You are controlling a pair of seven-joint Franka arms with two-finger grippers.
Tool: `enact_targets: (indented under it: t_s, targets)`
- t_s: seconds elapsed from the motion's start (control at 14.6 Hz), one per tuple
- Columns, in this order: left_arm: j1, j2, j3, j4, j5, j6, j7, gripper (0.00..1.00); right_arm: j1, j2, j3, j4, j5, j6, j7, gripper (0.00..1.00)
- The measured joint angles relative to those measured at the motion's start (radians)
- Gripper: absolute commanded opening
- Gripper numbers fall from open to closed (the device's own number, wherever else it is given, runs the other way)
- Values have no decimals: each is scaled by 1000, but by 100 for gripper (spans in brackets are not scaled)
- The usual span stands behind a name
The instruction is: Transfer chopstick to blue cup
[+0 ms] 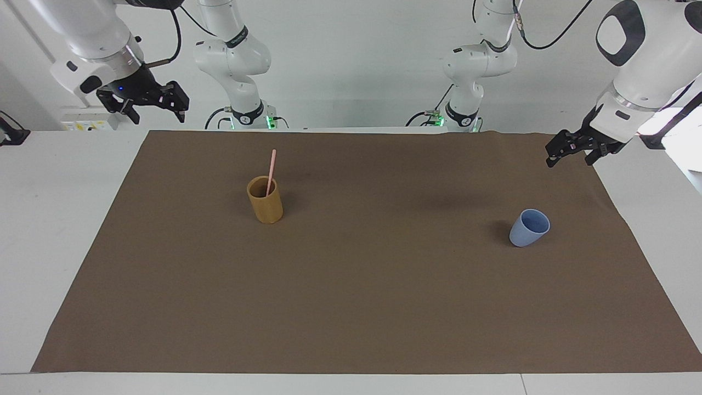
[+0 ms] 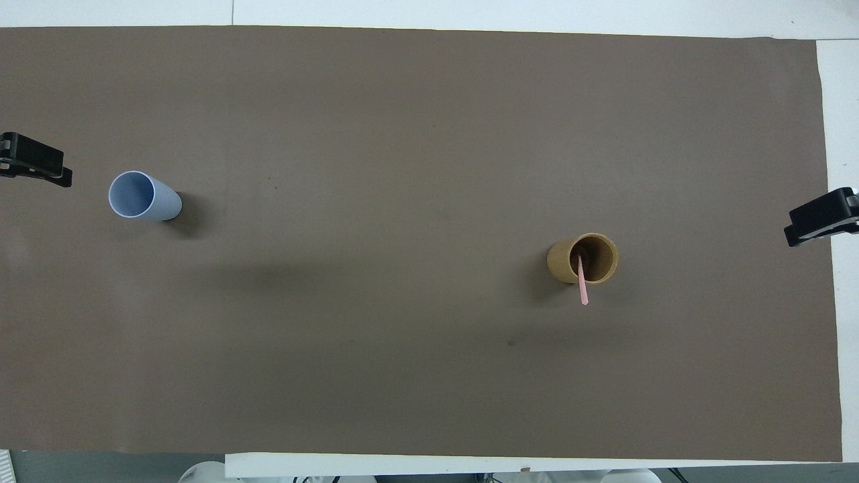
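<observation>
One pale pink chopstick (image 1: 271, 173) (image 2: 582, 282) stands tilted in a tan cylinder cup (image 1: 265, 206) (image 2: 562, 263) toward the right arm's end of the table. The blue cup (image 1: 529, 228) (image 2: 144, 196) stands upright with nothing in it toward the left arm's end. My right gripper (image 1: 156, 114) (image 2: 822, 218) hangs open in the air over the cloth's edge, well apart from the tan cup. My left gripper (image 1: 570, 157) (image 2: 33, 162) hangs open over the cloth's edge beside the blue cup, touching nothing. Both arms wait.
A brown cloth (image 1: 351, 296) (image 2: 402, 376) covers most of the white table (image 1: 66, 219). The two cups are the only objects on it, and they stand far apart. Bare white table borders the cloth at both ends.
</observation>
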Motion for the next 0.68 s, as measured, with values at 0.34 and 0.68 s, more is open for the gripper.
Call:
enact_targets:
  t_s: [0.34, 0.68]
  targets:
    - [27, -2, 4, -37, 3, 105, -92, 100, 0, 0, 0, 0, 0, 0, 0, 100]
    - [66, 59, 9, -258, 3, 439, -105, 100, 0, 0, 0, 0, 0, 0, 0, 100]
